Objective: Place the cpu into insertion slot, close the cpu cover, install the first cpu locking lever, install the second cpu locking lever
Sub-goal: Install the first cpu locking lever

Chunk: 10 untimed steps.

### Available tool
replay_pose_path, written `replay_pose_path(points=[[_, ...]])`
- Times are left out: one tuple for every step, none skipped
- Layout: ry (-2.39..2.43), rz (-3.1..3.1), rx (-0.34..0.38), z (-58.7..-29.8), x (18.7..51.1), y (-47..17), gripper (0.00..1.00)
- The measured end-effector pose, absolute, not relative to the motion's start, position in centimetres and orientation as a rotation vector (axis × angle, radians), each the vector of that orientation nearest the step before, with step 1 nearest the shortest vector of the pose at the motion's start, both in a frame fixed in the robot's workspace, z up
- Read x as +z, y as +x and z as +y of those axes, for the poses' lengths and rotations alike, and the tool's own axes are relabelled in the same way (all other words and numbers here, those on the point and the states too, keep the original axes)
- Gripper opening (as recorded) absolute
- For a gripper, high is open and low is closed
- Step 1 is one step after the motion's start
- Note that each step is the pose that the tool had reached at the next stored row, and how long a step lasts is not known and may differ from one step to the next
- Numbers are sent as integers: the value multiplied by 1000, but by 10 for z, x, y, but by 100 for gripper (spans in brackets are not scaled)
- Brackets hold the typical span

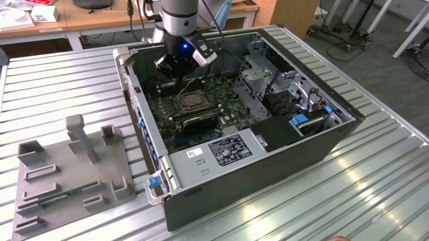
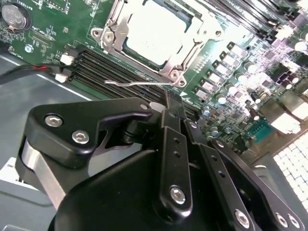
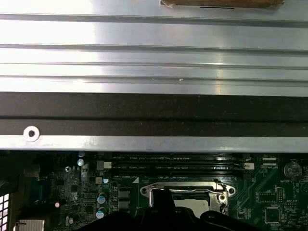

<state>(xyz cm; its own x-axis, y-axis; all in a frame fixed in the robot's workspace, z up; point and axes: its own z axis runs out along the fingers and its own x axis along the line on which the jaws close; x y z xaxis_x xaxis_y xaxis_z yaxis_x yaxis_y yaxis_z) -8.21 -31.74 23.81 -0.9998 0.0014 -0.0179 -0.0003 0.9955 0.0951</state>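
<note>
Green board (image 2: 48,30) holds pale cpu (image 2: 156,33) (silver-framed).

The exterior view looks steeply down from well back onto the open computer case (image 1: 268,150) on the slatted worktop (image 1: 67,90), while both wrist views sit close above its green board (image 2: 48,29), facing the cpu cover (image 2: 113,24) from opposite sides.

green board (image 3: 269,202) | cpu cover (image 3: 202,187) lying flat, cpu (image 3: 195,206) pale in its window | memory slots (image 3: 173,163) at cover's 12 o'clock, coin cell (image 3: 292,169) at 2, capacitors (image 3: 101,199) at 9 | gripper (image 3: 162,204) (black bulk) overlapping cover's 7 o'clock corner | dark case wall (image 3: 144,115), ribbed metal table (image 3: 144,57) beyond slots
</note>
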Motion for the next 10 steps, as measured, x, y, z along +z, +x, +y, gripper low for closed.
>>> replay_pose_path(points=[[1,3120,149,-317,238,-80,11],[1,3120,151,-317,238,-78,11],[1,3120,152,-317,238,-76,11],[1,3120,155,-317,238,-74,11],[1,3120,156,-317,238,-71,11],[1,3120,158,-317,238,-69,11],[1,3120,159,-317,237,-67,11],[1,3120,161,-317,237,-66,11],[1,3119,164,-317,237,-66,11],[1,3119,168,-317,236,-65,11]])
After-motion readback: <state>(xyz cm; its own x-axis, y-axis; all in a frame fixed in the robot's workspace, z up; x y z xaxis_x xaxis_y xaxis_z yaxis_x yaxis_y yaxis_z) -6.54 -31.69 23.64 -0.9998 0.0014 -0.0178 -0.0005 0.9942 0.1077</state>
